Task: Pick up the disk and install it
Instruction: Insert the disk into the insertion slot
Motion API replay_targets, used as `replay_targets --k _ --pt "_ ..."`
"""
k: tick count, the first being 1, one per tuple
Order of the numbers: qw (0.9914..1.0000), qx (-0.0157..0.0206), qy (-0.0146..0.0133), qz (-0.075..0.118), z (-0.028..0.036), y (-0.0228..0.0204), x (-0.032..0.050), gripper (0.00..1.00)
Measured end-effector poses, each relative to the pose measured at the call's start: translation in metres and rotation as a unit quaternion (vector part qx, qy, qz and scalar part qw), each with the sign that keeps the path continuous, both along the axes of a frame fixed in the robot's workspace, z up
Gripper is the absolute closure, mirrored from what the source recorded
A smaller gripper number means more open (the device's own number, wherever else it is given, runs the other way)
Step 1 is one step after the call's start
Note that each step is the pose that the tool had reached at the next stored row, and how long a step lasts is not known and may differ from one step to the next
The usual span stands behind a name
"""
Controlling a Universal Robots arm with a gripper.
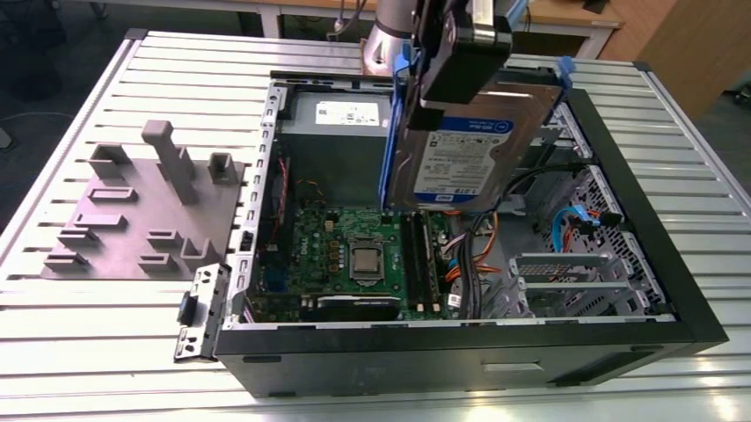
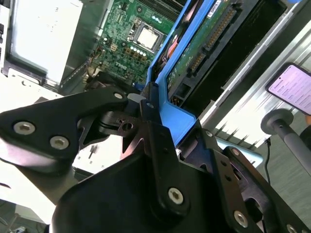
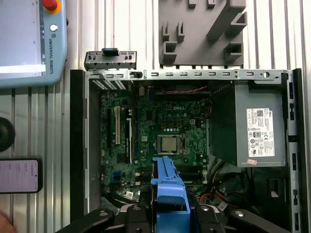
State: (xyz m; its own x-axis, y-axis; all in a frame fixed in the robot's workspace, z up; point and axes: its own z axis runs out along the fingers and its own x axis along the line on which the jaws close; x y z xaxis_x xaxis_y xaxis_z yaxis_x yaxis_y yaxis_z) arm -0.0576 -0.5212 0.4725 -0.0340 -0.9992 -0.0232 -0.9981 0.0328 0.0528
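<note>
The disk (image 1: 470, 145), a silver hard drive with a white-and-blue label in a blue carrier, hangs on edge above the open computer case (image 1: 470, 352). My gripper (image 1: 460, 66) is shut on its upper end. The label faces the exterior camera, and the disk's lower edge is over the motherboard (image 1: 352, 255). In the second wrist view, black fingers (image 2: 148, 109) clamp the blue carrier (image 2: 167, 73), and the disk's green circuit side (image 2: 204, 43) shows. In the first wrist view, the carrier's edge (image 3: 170, 189) sits between the gripper parts, over the motherboard (image 3: 160, 131).
A grey power supply box (image 1: 334, 123) fills the case's far corner. Cables and a drive cage (image 1: 575, 220) lie at the exterior view's right. A grey fixture plate (image 1: 141, 207) rests beside the case. A loose bracket (image 1: 200, 312), a teach pendant (image 3: 29, 43) and a phone (image 3: 18, 175) lie nearby.
</note>
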Motion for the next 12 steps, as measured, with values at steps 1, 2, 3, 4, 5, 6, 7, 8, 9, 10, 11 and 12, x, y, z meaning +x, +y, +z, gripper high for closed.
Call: replay_targets --k 1,2,3,4,5,6,7,8,9,10,11,12 --pt "1.0 0.0 0.0 0.0 -0.0003 -0.0021 0.0 0.64" --pt "1.0 0.0 0.0 0.0 -0.0007 -0.0044 0.0 0.64" --pt "1.0 0.0 0.0 0.0 -0.001 -0.0062 0.0 0.64" --pt "1.0 0.0 0.0 0.0 -0.0013 -0.0076 0.0 0.64" --pt "1.0 0.0 0.0 0.0 -0.0015 -0.0086 0.0 0.64" --pt "1.0 0.0001 -0.0001 0.0 -0.002 -0.009 0.0005 0.64" --pt "1.0 0.0 0.0 0.0 -0.0023 -0.0092 0.0017 0.64" --pt "1.0 0.0 0.0 0.0 -0.0026 -0.0094 0.0043 0.64" --pt "1.0 -0.0001 0.0 0.0 -0.003 -0.0095 0.0076 0.64" --pt "1.0 0.0 0.0 0.0 -0.0033 -0.0095 0.0112 0.64" --pt "1.0 0.0 0.0 0.0 -0.0037 -0.0095 0.0149 0.64" --pt "1.0 0.0 0.0 0.0 -0.0038 -0.0095 0.0181 0.64"
